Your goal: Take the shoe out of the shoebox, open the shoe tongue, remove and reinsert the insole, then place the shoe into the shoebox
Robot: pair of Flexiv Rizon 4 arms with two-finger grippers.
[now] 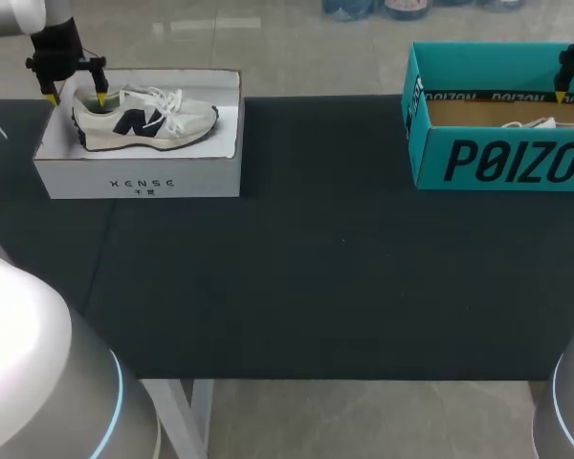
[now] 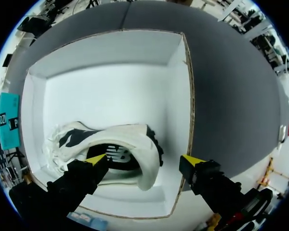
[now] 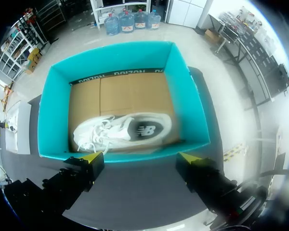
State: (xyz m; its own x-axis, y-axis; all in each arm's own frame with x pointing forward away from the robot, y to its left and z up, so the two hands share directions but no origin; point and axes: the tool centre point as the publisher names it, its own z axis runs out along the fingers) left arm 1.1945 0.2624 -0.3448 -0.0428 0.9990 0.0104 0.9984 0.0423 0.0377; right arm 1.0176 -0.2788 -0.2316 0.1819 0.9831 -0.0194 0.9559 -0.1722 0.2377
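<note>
In the white shoebox (image 1: 139, 177), the shoe (image 1: 145, 117) lies beneath the left tool (image 1: 77, 98)

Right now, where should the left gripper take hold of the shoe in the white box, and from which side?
Probably the heel rim, coming straight down. The shoe sits upright in the white box with its opening facing up, and the open left gripper straddles the heel: one finger over the opening, one outside.
</note>
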